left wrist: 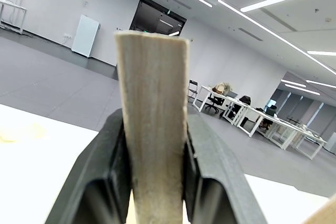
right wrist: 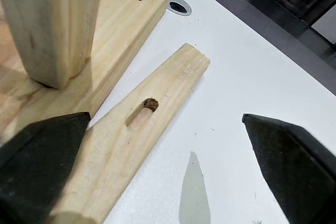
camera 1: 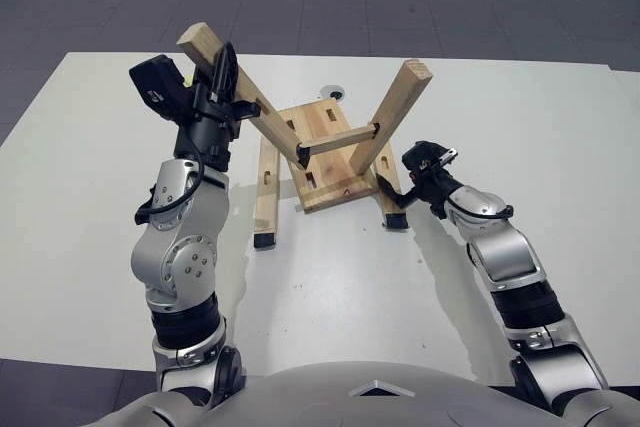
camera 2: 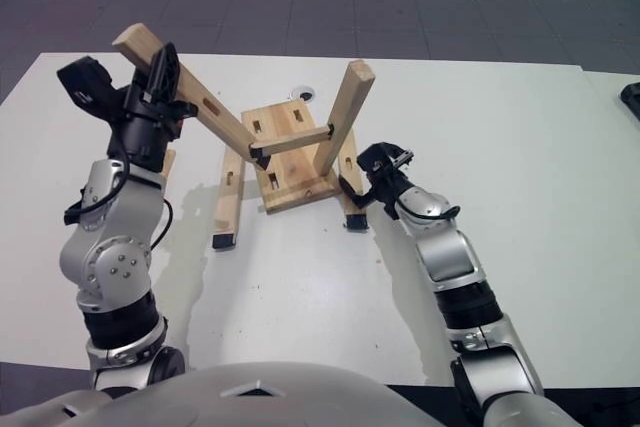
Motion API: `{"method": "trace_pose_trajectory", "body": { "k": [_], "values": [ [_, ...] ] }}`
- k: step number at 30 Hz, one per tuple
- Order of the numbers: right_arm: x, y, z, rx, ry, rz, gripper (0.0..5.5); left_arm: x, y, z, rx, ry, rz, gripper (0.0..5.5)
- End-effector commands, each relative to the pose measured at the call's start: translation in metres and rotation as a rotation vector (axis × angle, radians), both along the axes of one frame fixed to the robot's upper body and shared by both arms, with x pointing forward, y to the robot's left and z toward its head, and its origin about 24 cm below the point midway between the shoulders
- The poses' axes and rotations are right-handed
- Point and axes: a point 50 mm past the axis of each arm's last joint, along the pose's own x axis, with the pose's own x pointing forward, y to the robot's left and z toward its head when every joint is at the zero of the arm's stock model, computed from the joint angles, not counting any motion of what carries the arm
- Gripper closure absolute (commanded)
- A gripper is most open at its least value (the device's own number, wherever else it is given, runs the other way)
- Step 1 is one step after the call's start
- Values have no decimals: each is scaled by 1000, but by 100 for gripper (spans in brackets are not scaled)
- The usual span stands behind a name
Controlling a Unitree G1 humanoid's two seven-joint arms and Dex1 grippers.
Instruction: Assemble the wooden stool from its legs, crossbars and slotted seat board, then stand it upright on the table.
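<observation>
White table (camera 1: 90, 157), stool leg (camera 1: 203, 45) in left gripper (camera 1: 226, 71)

**White tabletop, stool parts on it**

The white tabletop (camera 1: 520, 127) carries the slotted seat board (camera 1: 335, 182) at its middle. A loose leg (camera 1: 266, 197) lies flat just left of it, a second leg (right wrist: 157, 108) just right. A round cable port (camera 1: 333, 93) sits behind.

Seat board (camera 1: 330, 187) mid table (camera 1: 560, 127), betw L leg (camera 1: 266, 197) & R leg (right wrist: 173, 77).
</observation>
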Motion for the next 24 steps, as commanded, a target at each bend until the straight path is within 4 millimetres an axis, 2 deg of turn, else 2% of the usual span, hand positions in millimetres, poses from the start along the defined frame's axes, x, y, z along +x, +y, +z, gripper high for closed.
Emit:
{"method": "trace_pose_trajectory", "body": {
  "k": [1,6,12,24],
  "values": [
    [-3,10,-4,-13,31,44,10,-5,-5,0,-10,16,-8,448],
    [-6,14,3,-14,20,73,10,-8,-9,-3,-7,35,-9,448],
    [1,8,11,-33,-12,43,10,-5,-8,-9,11,45,40,448],
    [0,18,4,-1,22,41,10,-7,-16,-43,70,99,86,448]
  ]
}}
